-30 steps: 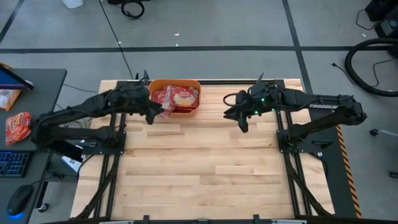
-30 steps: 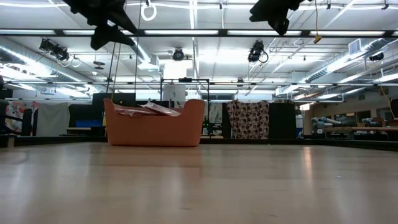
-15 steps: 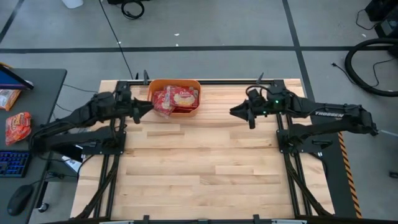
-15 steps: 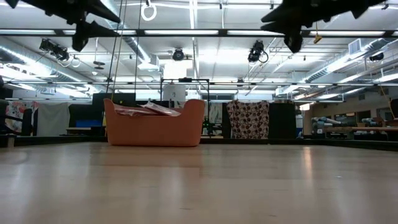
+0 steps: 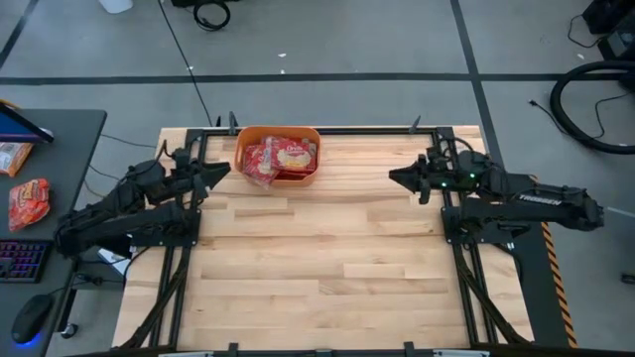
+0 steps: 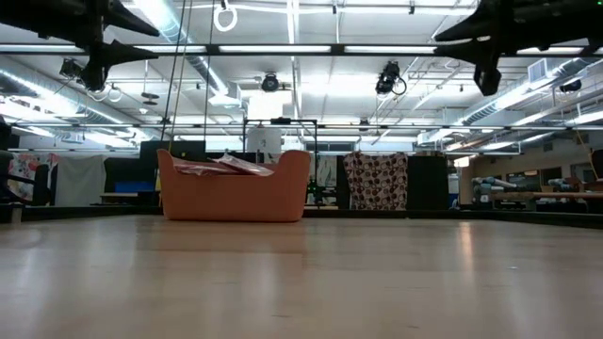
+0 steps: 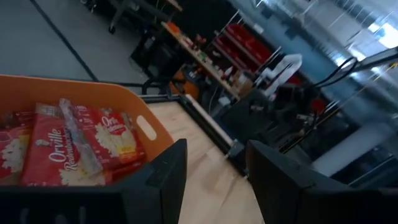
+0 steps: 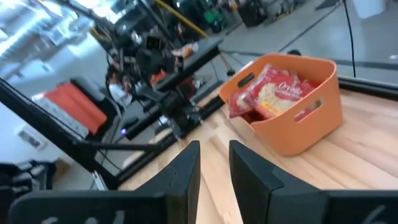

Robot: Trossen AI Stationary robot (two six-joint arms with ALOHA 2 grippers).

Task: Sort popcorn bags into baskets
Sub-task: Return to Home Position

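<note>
Retreat is the step in hand: both arms should fold back toward their own sides, staying high and clear of the orange basket (image 5: 279, 180). It sits at the far edge of the table (image 5: 327, 258), left of centre, with the popcorn bags (image 5: 280, 157) piled inside. The left gripper (image 5: 218, 171) hangs just left of it, fingers parted and empty. The right gripper (image 5: 397, 177), well to the right, shows a narrow empty gap. Against 1 second ago, both have drawn outward; basket and bags are unmoved.
</note>
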